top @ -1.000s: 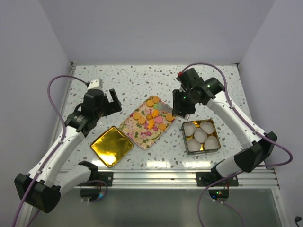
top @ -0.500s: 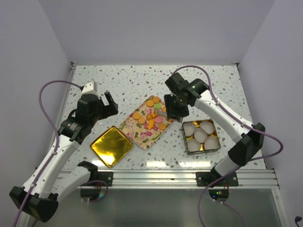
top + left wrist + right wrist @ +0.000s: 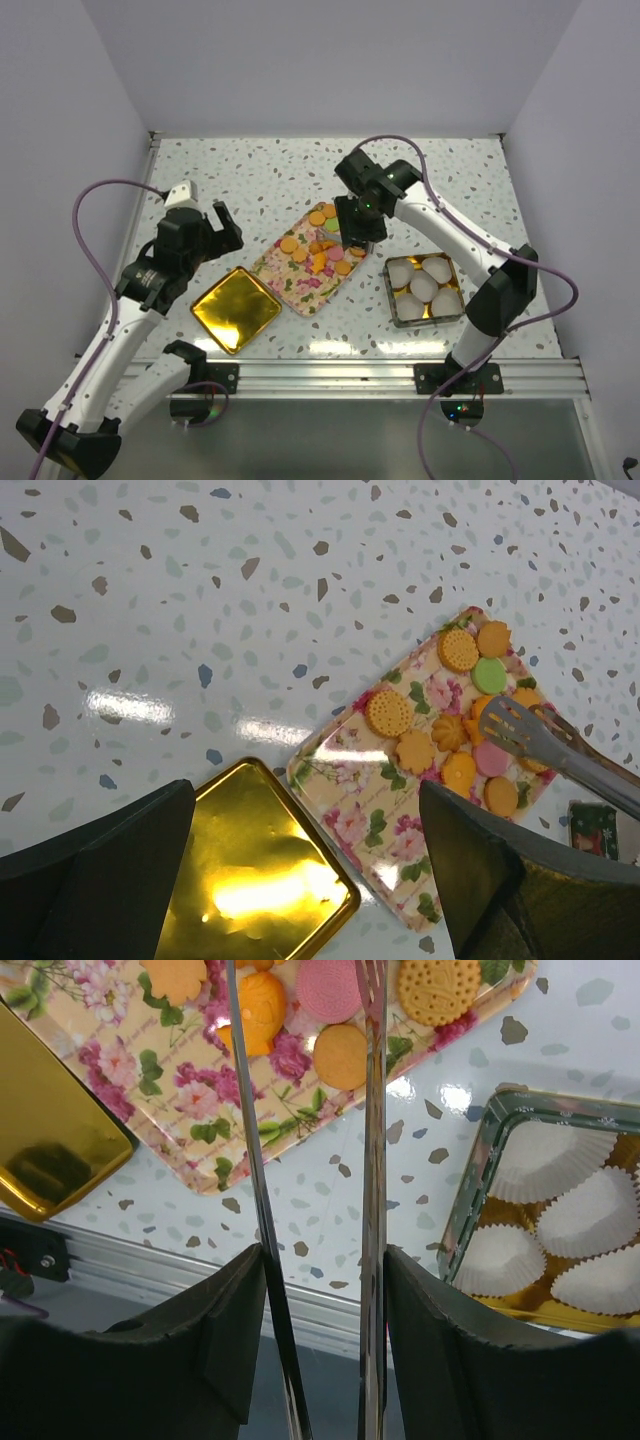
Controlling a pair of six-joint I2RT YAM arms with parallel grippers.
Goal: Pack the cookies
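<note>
Right gripper [image 3: 322,1260] shifted left, tongs [image 3: 545,748] now over cookies [image 3: 449,732].

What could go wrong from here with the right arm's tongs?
1. The tongs have their tips among closely packed cookies; closing may pinch two or nudge one off the floral tray.
2. Flat cookies could slip from the tongs on the way to the paper cups in the tin.
</note>
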